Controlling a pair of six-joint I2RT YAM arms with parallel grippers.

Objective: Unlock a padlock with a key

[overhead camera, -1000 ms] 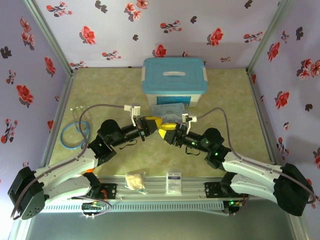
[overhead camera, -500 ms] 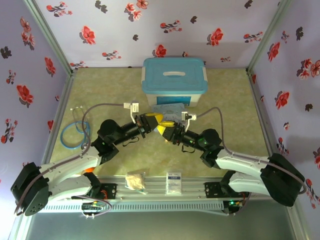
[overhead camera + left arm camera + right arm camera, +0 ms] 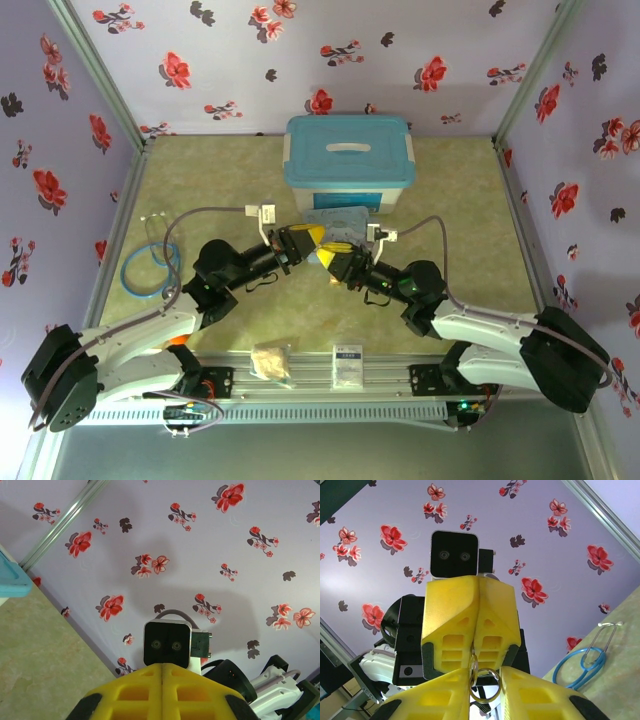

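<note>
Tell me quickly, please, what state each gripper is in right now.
Left gripper: closed, a metal ring hanging from its fingertips.
Right gripper: jaws slightly apart around that ring; grip cannot be told.

Yellow left gripper [image 3: 162,672]; lilac walls [image 3: 400,30], red-flowered; teal-lidded white box [image 3: 320,162].

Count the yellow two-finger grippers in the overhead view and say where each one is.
2. The left gripper and the right gripper face each other, almost tip to tip, at mid-table just in front of the blue-lidded box.
</note>
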